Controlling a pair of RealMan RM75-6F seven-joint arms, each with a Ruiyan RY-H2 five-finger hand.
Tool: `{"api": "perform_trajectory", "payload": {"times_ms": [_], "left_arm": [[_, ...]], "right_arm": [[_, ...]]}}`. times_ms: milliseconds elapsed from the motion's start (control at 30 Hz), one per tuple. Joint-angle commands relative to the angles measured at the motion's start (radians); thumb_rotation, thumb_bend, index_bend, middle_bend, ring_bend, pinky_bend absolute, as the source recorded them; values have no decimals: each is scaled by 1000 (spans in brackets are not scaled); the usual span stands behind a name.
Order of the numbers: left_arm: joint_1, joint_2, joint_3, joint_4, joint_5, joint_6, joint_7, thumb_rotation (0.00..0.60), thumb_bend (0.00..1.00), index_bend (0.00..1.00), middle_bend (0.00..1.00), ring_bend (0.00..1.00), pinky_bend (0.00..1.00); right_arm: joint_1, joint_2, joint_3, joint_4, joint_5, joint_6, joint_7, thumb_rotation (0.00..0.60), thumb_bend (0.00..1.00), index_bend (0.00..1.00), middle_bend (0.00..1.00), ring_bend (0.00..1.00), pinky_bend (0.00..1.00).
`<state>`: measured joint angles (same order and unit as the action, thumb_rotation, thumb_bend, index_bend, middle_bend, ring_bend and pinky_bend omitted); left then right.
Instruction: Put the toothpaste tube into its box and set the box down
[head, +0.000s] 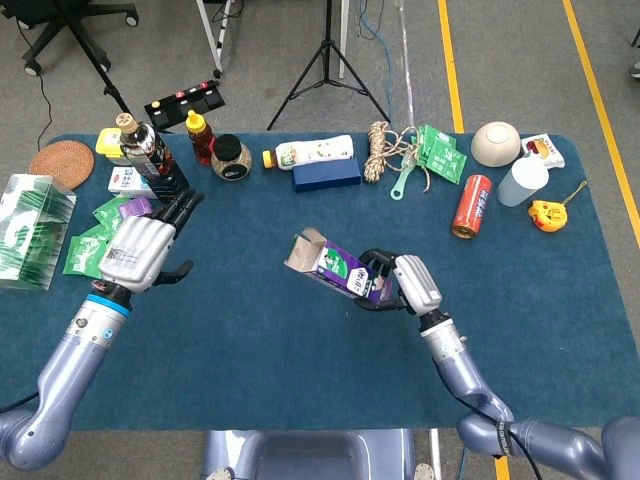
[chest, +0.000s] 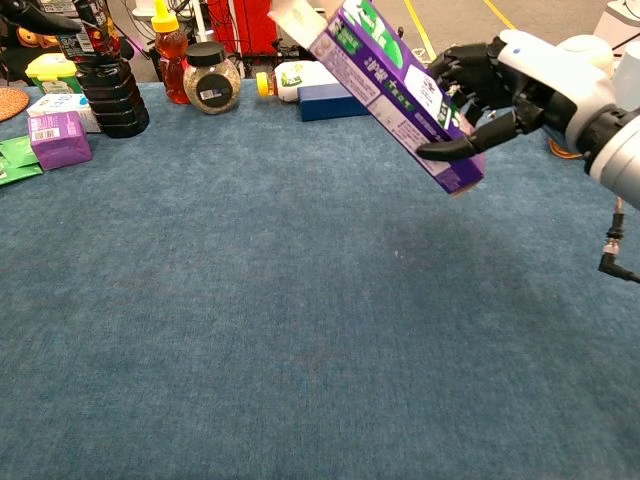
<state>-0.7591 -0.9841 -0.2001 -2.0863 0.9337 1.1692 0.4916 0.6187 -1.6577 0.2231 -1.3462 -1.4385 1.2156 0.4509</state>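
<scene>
Right robot hand: grips box at its lower end, tilted, open flaps up.
Left robot hand: empty, fingers spread.
Tube: unseen, presumably inside.
Advice: level box, lower onto surface gently.

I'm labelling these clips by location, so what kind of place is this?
Probably a robotics lab or studio: a blue-covered table strewn with household props, a tripod behind it, and yellow floor tape.

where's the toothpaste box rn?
Head view: the toothpaste box is held above mid-table by the right hand, open flap end tilted up. The left hand is off at the left, near the green packets.
</scene>
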Motion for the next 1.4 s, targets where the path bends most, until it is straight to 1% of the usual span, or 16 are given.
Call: {"api": "perform_trajectory", "payload": {"times_ms": [33, 67, 100, 133, 167, 233, 500, 600, 700, 767, 967, 1067, 1167, 1267, 1333, 1400], "left_arm": [[3, 6, -4, 3, 5, -5, -8, 600, 271, 34, 84, 237, 504], [3, 10, -5, 3, 7, -6, -11, 600, 271, 34, 84, 237, 504], [31, 32, 41, 49, 60, -50, -47, 600, 271, 34, 83, 237, 504], [36, 46, 40, 71, 125, -75, -107, 600, 271, 34, 84, 237, 504], [43, 40, 46, 58, 168, -71, -121, 600, 271, 34, 84, 237, 504], [64, 29, 52, 52, 192, -37, -118, 600, 271, 34, 84, 237, 504], [92, -8, 64, 62, 148, -7, -77, 600, 271, 34, 84, 237, 504], [96, -12, 65, 68, 143, -6, -75, 600, 271, 34, 84, 236, 504], [103, -16, 69, 79, 134, -8, -72, 600, 271, 34, 84, 237, 504], [107, -17, 74, 84, 132, -13, -71, 600, 271, 34, 84, 237, 504], [115, -16, 78, 99, 133, -22, -78, 600, 270, 35, 84, 237, 504], [117, -17, 81, 111, 129, -33, -83, 600, 271, 35, 84, 236, 504], [118, -22, 81, 123, 124, -43, -89, 600, 271, 35, 84, 237, 504], [120, -24, 78, 132, 122, -49, -96, 600, 270, 35, 84, 237, 504], [122, -24, 76, 137, 122, -52, -103, 600, 271, 35, 84, 237, 504], [125, -21, 72, 140, 124, -54, -119, 600, 270, 35, 84, 236, 504]], "right_arm": [[4, -26, 14, 32, -12, 19, 14, 600, 435, 498, 524, 510, 595], [6, -28, 14, 38, -13, 20, 10, 600, 435, 498, 524, 510, 595], [8, -27, 15, 42, -11, 16, 4, 600, 435, 498, 524, 510, 595], [8, -24, 14, 42, -8, 11, -3, 600, 435, 498, 524, 510, 594], [9, -20, 12, 42, -6, 5, -12, 600, 435, 498, 524, 510, 594], [10, -7, 5, 40, -1, -15, -39, 600, 436, 498, 523, 510, 595], [39, 70, -71, 56, -43, -114, -211, 600, 435, 497, 524, 508, 595], [46, 85, -84, 47, -40, -147, -250, 600, 436, 498, 522, 507, 594], [64, 110, -106, 36, -25, -217, -324, 600, 437, 498, 519, 504, 595], [75, 121, -112, 30, -10, -255, -372, 600, 437, 498, 517, 502, 595], [86, 123, -105, 24, 43, -301, -449, 600, 438, 498, 516, 499, 595], [98, 126, -105, 28, 85, -350, -491, 600, 434, 468, 496, 478, 591], [109, 125, -96, 33, 132, -382, -531, 600, 401, 342, 436, 425, 570], [112, 134, -85, 12, 176, -386, -592, 600, 311, 171, 250, 289, 483], [109, 145, -81, -14, 203, -377, -638, 600, 266, 122, 166, 214, 427], [106, 167, -72, -63, 235, -371, -666, 600, 230, 96, 107, 147, 363]]}}
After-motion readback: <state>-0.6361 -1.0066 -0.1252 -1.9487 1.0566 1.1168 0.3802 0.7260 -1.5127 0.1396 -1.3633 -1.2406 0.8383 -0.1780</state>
